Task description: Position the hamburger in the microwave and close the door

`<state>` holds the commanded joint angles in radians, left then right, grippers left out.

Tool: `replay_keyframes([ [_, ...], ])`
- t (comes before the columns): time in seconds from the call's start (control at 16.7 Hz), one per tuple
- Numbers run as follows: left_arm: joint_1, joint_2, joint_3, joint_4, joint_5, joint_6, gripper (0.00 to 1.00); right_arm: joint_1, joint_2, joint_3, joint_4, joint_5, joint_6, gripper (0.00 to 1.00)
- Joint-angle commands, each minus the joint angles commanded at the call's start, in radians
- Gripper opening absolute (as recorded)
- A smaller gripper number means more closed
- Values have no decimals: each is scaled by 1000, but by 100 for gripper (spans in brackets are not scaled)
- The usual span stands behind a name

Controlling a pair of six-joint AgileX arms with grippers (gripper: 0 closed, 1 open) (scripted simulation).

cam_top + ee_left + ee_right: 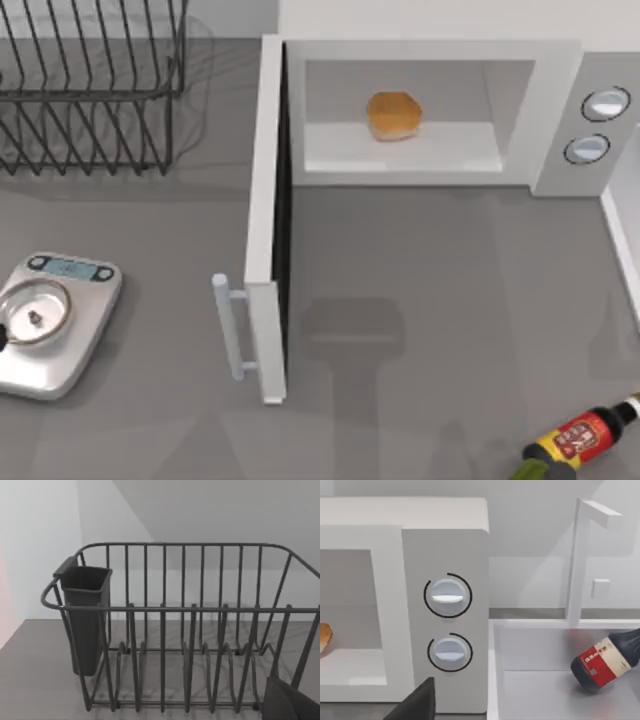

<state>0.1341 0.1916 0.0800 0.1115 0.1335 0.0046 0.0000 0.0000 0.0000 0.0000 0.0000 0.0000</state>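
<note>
Hamburger (394, 116) sat inside microwave (560, 70) cavity, door (266, 230) swung wide open. Door looked rigid, light, hinged; best pushed at bar handle (230, 325). Gripper states: cannot tell, both arms apparently parked, well back from door.

One golden-orange rounded hamburger (394, 116), one white boxy microwave (430, 60) with two round silver knobs (606, 104), one black wire dish rack (90, 90), one silver kitchen scale (55, 325), two dark red-labelled bottles (580, 440)

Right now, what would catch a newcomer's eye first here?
The big white microwave at the table's back, with its door swung wide open toward the front. A small golden hamburger sits inside its cavity. A black wire dish rack stands at the back left.
</note>
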Motion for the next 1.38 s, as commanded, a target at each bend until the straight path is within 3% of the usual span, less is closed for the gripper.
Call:
replay_keyframes([
  [0.24, -25, -2, 18, -18, -24, 0, 0, 0, 0, 0, 0, 0, 0, 100],
  [1.08, 37, 55, 64, -9, 41, -2, 0, 0, 0, 0, 0, 0, 0, 100],
  [1.38, -112, 191, 221, -129, -81, -113, 0, 0, 0, 0, 0, 0, 0, 100],
])
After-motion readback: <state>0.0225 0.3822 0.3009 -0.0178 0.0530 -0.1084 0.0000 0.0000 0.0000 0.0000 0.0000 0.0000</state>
